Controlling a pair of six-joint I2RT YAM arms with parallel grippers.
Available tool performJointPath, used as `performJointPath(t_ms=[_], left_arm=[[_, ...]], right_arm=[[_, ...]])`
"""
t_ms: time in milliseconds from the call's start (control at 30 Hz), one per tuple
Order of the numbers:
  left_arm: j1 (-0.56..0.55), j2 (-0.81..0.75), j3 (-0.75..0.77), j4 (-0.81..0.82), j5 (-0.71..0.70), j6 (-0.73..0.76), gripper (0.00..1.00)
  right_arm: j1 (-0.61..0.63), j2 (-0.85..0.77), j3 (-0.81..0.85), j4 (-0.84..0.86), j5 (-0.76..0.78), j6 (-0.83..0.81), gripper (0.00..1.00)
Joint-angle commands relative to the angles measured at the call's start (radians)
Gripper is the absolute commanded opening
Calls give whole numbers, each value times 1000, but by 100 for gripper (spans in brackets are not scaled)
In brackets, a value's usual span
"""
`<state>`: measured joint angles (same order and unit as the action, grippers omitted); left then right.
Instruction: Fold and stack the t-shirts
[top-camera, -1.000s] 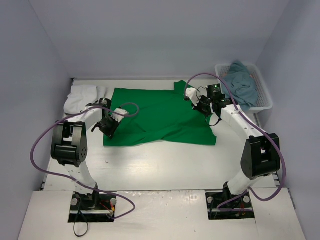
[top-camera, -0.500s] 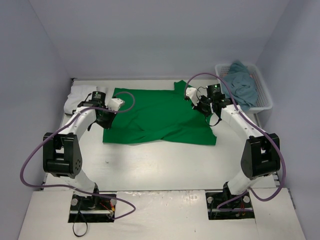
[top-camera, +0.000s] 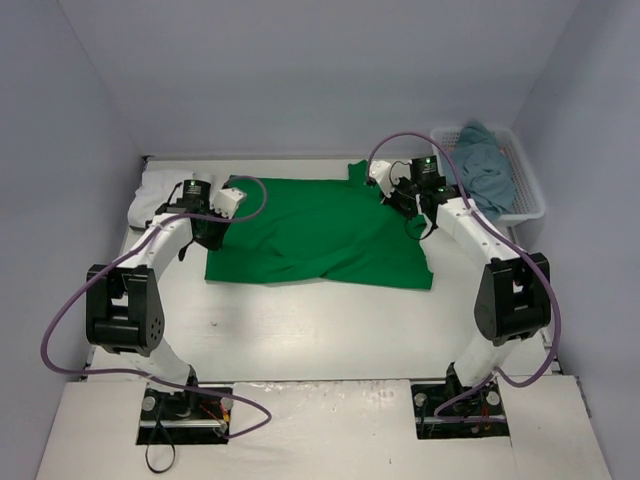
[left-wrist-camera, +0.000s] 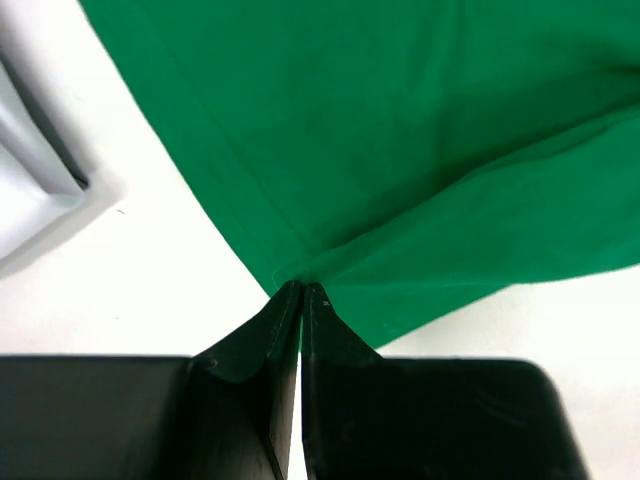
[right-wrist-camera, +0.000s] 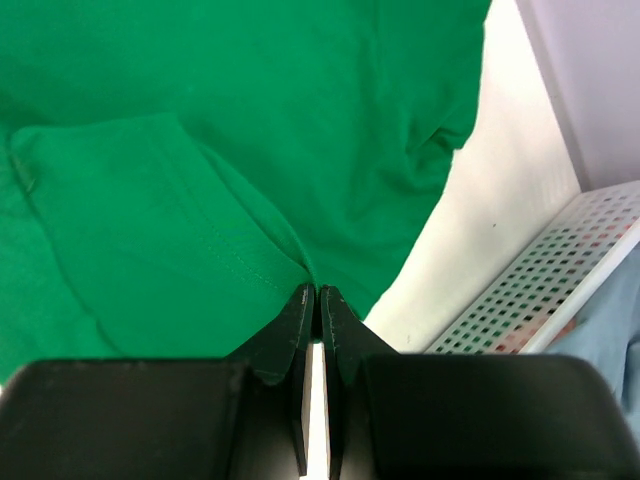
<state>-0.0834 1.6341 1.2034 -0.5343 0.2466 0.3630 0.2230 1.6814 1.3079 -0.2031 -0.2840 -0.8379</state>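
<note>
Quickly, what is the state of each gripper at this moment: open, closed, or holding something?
Left gripper: closed, pinching an edge of the bright green t-shirt.
Right gripper: closed, pinching the same t-shirt at its other side.

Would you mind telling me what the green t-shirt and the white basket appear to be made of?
The green t-shirt: soft knit cloth, probably cotton, matte; it creases and shows a stitched hem. The white basket: likely rigid plastic, slightly glossy, walls moulded in a regular lattice of holes.
</note>
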Motion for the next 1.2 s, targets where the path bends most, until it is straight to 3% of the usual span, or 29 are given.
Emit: performJointPath(t_ms=[0,533,900,1167], left_arm=[[10,-60,2,109,-33,-41,0],[31,-7,33,270,-127,-98,0],[31,165,156,253,-95,-114,0],[30,245,220,286,-147,-107,0]], right_arm=[[-2,23,71,60,22,16,0],[-5,176,209,67,57,20,0],[-10,261,274,73,86,10,0],[-30,325,326,73,91,8,0]])
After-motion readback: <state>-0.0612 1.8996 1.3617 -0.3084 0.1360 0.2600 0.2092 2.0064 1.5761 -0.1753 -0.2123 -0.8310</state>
